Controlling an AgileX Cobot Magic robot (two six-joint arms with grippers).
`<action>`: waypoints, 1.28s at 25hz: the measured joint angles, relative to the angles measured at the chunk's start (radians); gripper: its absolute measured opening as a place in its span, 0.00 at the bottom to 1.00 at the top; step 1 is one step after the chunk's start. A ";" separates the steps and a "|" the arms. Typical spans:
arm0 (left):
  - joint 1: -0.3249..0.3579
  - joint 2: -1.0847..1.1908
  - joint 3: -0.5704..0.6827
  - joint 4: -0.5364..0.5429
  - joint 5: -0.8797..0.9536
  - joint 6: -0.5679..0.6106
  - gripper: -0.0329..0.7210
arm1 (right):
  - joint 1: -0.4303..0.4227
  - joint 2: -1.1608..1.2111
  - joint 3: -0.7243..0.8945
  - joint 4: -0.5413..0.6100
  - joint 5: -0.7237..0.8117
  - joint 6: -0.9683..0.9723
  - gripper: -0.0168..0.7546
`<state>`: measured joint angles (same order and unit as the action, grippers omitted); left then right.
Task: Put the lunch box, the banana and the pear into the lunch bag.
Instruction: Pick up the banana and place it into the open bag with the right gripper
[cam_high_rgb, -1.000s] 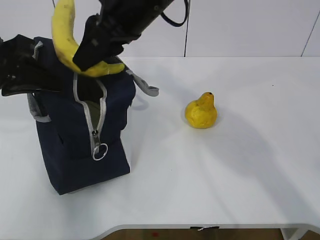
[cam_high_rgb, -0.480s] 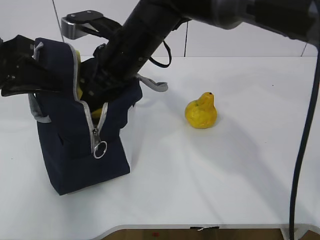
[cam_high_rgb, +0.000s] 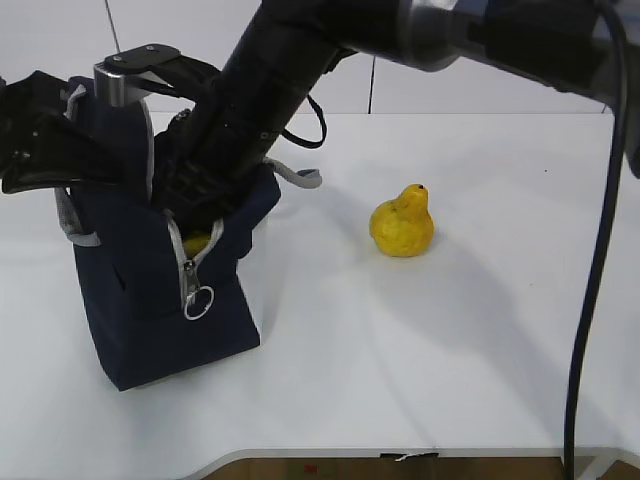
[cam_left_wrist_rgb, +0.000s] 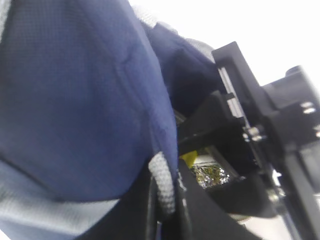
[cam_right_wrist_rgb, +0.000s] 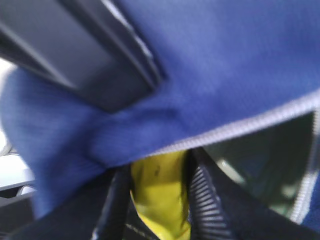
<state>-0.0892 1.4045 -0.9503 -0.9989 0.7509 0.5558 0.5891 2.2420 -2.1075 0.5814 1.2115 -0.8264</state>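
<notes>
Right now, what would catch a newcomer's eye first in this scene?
Probably the right gripper plunged into the open top of the lunch bag at the table's left, clamping the banana. Next, the pear sitting alone on the white table, right of the bag.

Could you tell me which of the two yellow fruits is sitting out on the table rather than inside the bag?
The pear. It sits alone on the white table, right of the bag, while the banana is down inside it, between the right gripper fingers.
</notes>
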 joint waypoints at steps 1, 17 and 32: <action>0.000 0.000 0.000 0.000 0.000 0.000 0.07 | 0.000 0.002 -0.007 0.000 0.002 0.000 0.39; 0.000 -0.001 0.000 0.002 0.000 0.003 0.07 | -0.002 0.003 -0.030 0.091 0.015 -0.049 0.39; 0.000 -0.001 0.000 0.006 0.002 0.005 0.07 | -0.002 0.010 -0.036 0.052 0.013 -0.059 0.70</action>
<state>-0.0892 1.4039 -0.9503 -0.9929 0.7527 0.5613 0.5873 2.2519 -2.1430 0.6339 1.2245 -0.8854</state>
